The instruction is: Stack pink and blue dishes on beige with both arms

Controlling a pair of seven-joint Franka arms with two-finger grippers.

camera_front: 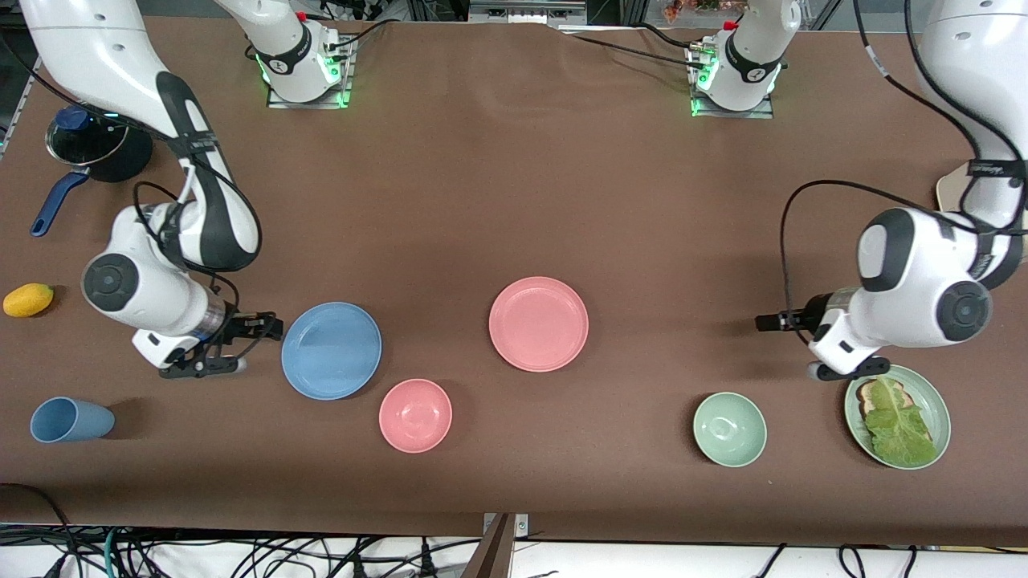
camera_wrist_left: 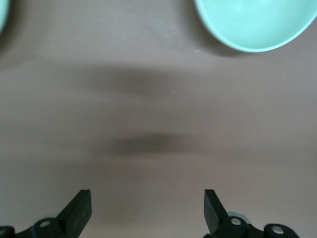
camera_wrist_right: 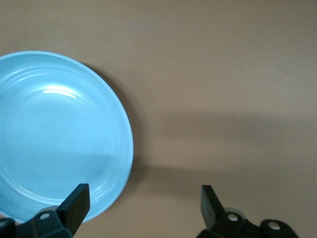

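Fingers (camera_wrist_right: 77, 204) of the right gripper (camera_front: 210, 365) stand wide apart and hold nothing; the gripper hangs low over the desk (camera_front: 514, 185) just beside the blue plate (camera_front: 331, 350), on the side toward the right arm's end, one finger over the plate's rim in the right wrist view. On the left gripper (camera_wrist_left: 147, 210) the fingers are spread wide too and empty, over bare desk beside the green plate (camera_front: 932, 399) that carries bread and a lettuce leaf (camera_front: 898, 421), with the green bowl (camera_front: 729, 429) near. The pink plate (camera_front: 538, 323) lies flat mid-desk, apart from the blue one, with the pink bowl (camera_front: 415, 415) nearer the front camera between them. A beige plate's edge (camera_front: 952, 193) shows under the left arm, well apart from both.
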